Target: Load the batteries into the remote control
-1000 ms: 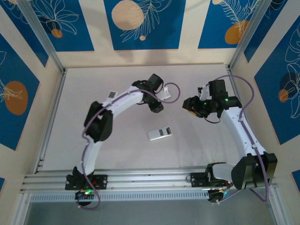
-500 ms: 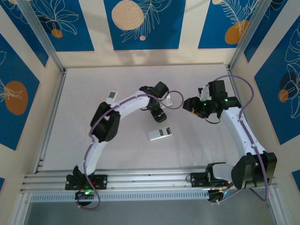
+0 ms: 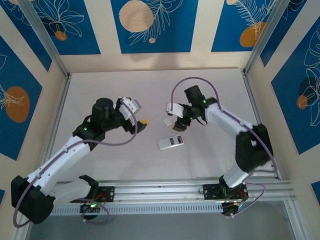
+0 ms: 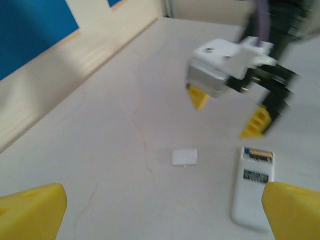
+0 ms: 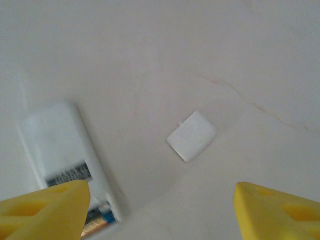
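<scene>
The white remote control (image 3: 170, 142) lies face down mid-table, also seen as remote (image 4: 252, 187) and remote (image 5: 65, 145). Its battery bay is uncovered, with batteries (image 4: 258, 154) (image 5: 95, 222) showing blurred gold and blue inside. The small white battery cover (image 3: 166, 121) (image 4: 184, 157) (image 5: 192, 135) lies loose on the table beside it. My left gripper (image 3: 139, 116) (image 4: 162, 215) is wide open and empty, left of the cover. My right gripper (image 3: 176, 122) (image 4: 227, 110) (image 5: 162, 212) hovers open and empty just above the cover and the remote's bay end.
The pale tabletop (image 3: 210, 155) is bounded by a metal rail (image 3: 160, 192) along the near edge and blue-patterned walls (image 3: 150, 25) on three sides. The two grippers face each other about a hand's width apart.
The left arm pulled back to the left and its jaws opened wide. The right arm swung left over the cover and remote, opening too. The cover now lies loose on the table.
</scene>
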